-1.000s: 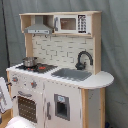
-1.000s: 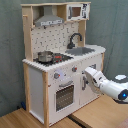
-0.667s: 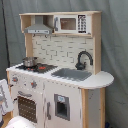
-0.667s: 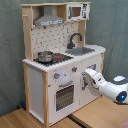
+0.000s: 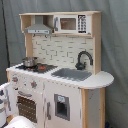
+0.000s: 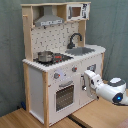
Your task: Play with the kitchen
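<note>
arm: white Panda arm (image 6: pixel 111 90) enters from the second exterior view's right, low, reaching toward the cabinet front
pincer: gripper (image 6: pixel 86 80) at the lower cabinet front; cannot tell how wide it is or if it grips anything
kitchen: toy kitchen (image 5: pixel 60 70) (image 6: pixel 60 55) stands right in front of the pincer, on a wood floor (image 6: pixel 30 120)
oven door: oven door (image 6: pixel 64 96) just beside the pincer, toward the second exterior view's left
knobs: knobs (image 6: pixel 56 76) above the oven door, slightly above pincer level
pot: metal pot (image 6: pixel 45 56) on the stovetop, above the pincer
sink: grey sink (image 6: pixel 82 50) above the pincer, black faucet (image 6: pixel 74 39) behind it
</note>
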Robot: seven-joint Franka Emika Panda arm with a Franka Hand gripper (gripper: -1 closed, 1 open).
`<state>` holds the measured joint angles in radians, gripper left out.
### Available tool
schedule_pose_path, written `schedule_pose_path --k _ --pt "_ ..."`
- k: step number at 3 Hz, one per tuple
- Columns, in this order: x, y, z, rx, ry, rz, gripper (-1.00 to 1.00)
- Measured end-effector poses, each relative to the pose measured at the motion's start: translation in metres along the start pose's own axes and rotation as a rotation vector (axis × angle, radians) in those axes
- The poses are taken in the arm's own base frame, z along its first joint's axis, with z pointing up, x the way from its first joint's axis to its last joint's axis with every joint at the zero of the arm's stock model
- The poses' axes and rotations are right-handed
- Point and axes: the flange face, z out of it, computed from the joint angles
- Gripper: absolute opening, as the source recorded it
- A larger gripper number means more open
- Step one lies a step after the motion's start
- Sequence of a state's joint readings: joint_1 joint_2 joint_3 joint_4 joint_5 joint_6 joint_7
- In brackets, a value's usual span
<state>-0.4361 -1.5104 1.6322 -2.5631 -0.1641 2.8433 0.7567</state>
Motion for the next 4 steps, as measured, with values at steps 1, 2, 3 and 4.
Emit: schedule_pose_path --k 1,2,3,4 --pt "-0.004 -0.002 0.015 0.004 -0.01 0.086 1.0" --pt "-0.003 -0.004 0.03 0.004 -0.02 0.168 1.0" --pt "0.009 -0.02 0.038 0.019 -0.013 0.211 1.0" --pt "0.01 -0.039 0.056 0.046 -0.005 0.195 1.0"
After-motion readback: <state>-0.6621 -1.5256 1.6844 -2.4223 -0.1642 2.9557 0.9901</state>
